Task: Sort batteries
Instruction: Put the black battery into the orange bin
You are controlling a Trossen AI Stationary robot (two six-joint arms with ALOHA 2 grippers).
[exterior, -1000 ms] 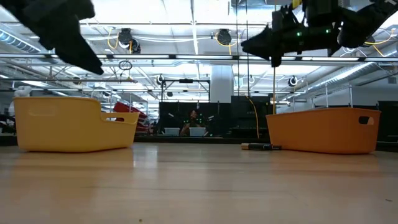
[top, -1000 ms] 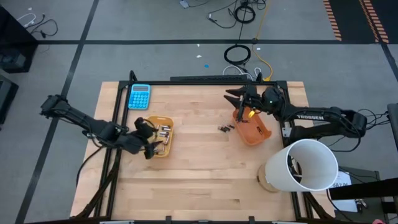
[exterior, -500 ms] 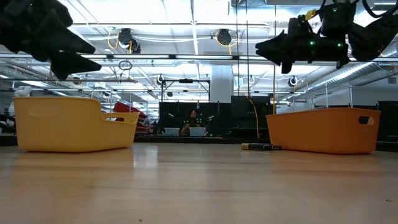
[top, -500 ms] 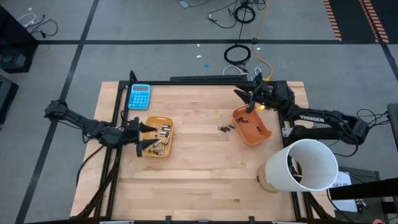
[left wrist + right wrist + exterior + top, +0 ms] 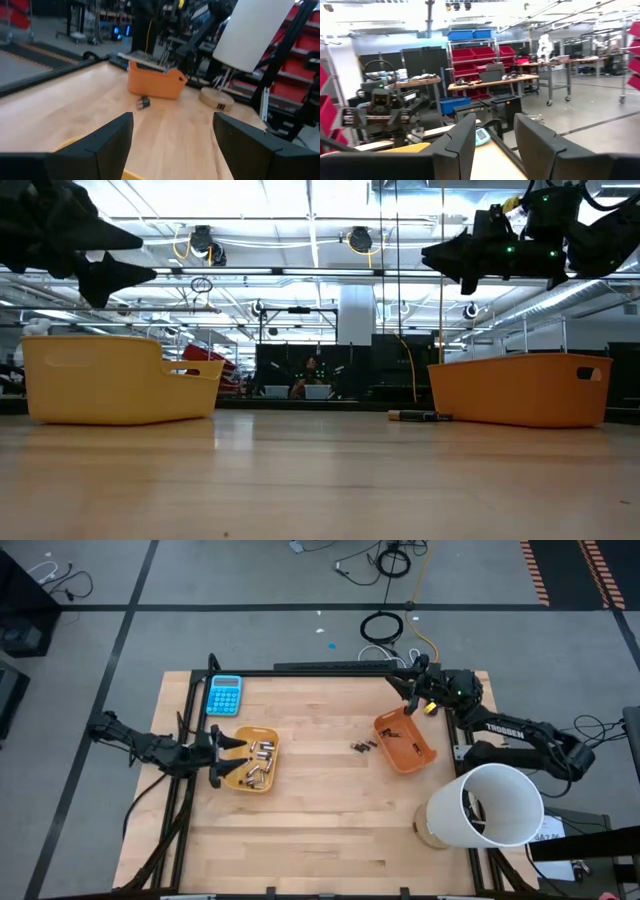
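Several silvery-white batteries (image 5: 259, 753) lie in the yellow tray (image 5: 243, 780) on the table's left. A few dark ones (image 5: 392, 734) lie in the orange tray (image 5: 417, 756) on the right. A small dark cluster (image 5: 363, 746) rests on the bare wood between the trays and shows as the batteries (image 5: 143, 102) in the left wrist view. My left gripper (image 5: 222, 752) is open and hovers level at the yellow tray's left rim. My right gripper (image 5: 404, 694) is open, raised above the orange tray's far end, holding nothing.
A blue calculator (image 5: 224, 695) lies at the far left corner. A tall white cylinder on a round wooden base (image 5: 485, 806) stands at the near right. Bare wood runs between the trays and along the near side. Black frame rails (image 5: 330, 671) edge the table.
My left gripper has drawn back from over the yellow tray toward the table's left edge and tipped up from pointing down to about level. My right gripper has moved toward the far right corner, away from the orange tray's left side. The trays and batteries stayed put.
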